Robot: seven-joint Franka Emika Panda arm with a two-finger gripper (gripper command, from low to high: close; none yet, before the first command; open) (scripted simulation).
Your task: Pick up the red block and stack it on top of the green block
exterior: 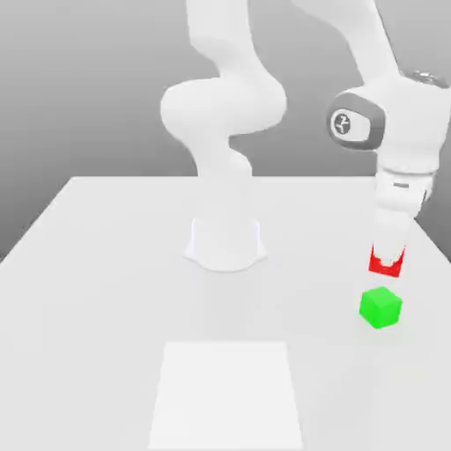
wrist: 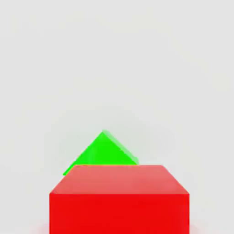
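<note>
Red block clamped tight in gripper, hanging above green block. You centre over it, square corners, lower slowly, then release.

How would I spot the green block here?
Find the white table and the white robot arm. At the exterior view's right, under the claw holding a small red cube, sits the small bright green cube, resting on the table, not lifted.

Red block partly covered by gripper fingers; in hand view it hides green block's near corner.
</note>
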